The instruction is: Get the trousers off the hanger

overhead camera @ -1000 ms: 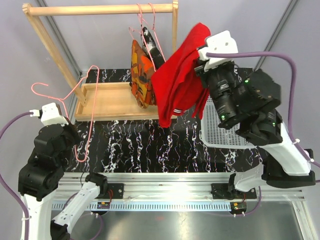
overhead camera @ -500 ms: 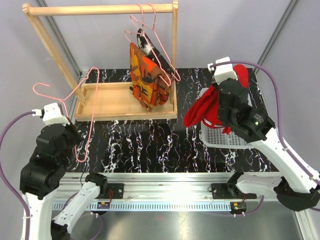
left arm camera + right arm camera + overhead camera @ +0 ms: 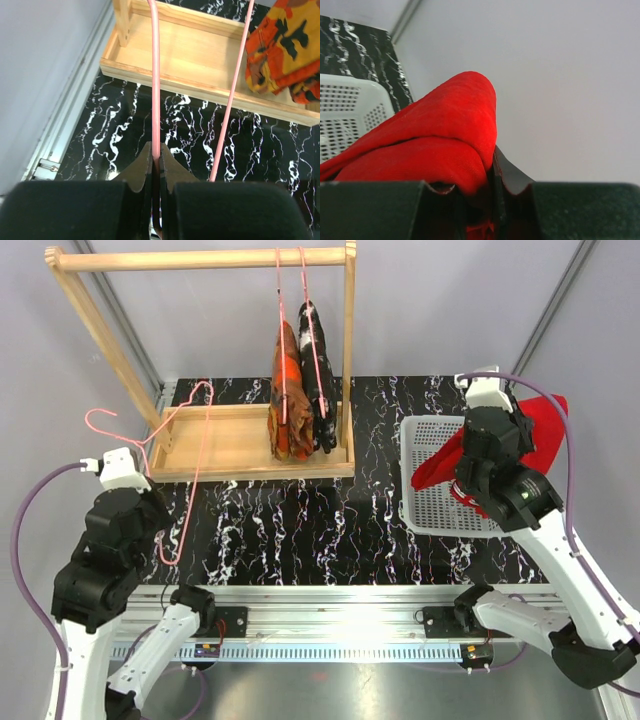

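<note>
Big change from a second ago: the red trousers (image 3: pixel 545 425) are off the rack (image 3: pixel 200 258). They were bunched up right beside the other two back then. Now the right arm has swung them out to the right and they're draped over the far right part of the basket (image 3: pixel 430 510), up in the air and not lying in it. The patterned pair (image 3: pixel 286 405) and the black pair (image 3: pixel 322 390) were swinging and splayed out before. Now they hang straight down on their hangers (image 3: pixel 279 320), edge-on to the top cam, right over the tray (image 3: pixel 215 445). The left arm has barely budged, and its bare hanger (image 3: pixel 155 75) has only shifted a touch to the right.

The top cam can't really show either grip, so here's what the wrist cams add:
- Left claw (image 3: pixel 156 160): pinched together on one wire of the bare hanger. The hanger's other wire runs up just to the right, over the worktop (image 3: pixel 120 135). A corner of the patterned pair shows at the top right, above the tray's edge.
- Right claw (image 3: pixel 492 165): clamped on a thick fold of the red cloth, which bulges out over the fingers. A corner of the basket peeks in on the left below it.
</note>
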Robot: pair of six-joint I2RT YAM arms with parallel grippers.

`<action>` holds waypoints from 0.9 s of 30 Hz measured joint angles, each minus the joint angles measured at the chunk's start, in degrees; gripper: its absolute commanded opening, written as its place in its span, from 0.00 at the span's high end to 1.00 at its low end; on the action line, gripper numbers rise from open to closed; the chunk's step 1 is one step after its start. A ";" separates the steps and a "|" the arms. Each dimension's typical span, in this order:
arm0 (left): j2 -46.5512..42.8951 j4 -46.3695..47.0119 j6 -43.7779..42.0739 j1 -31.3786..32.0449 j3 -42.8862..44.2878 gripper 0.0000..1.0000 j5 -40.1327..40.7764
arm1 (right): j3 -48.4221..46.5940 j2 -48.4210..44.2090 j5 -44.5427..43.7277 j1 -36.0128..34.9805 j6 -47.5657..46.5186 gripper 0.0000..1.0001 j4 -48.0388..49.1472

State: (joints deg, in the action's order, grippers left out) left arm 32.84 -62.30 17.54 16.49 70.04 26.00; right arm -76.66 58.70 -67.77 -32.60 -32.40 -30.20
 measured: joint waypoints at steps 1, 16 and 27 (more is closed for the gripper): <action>-0.20 0.57 0.00 0.00 -0.76 1.00 -0.39 | 0.37 -0.48 -0.81 0.13 -0.59 1.00 0.00; -2.47 6.78 0.04 0.00 -10.40 1.00 -6.10 | 2.14 -5.68 -8.35 0.42 2.38 1.00 -12.55; -3.74 8.57 0.26 0.00 -12.37 1.00 -9.97 | 2.51 20.65 0.20 0.50 31.82 1.00 -31.58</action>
State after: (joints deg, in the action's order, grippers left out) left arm 29.10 -53.74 17.80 16.49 57.67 16.03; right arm -74.15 79.35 -67.57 -32.10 -0.58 -61.78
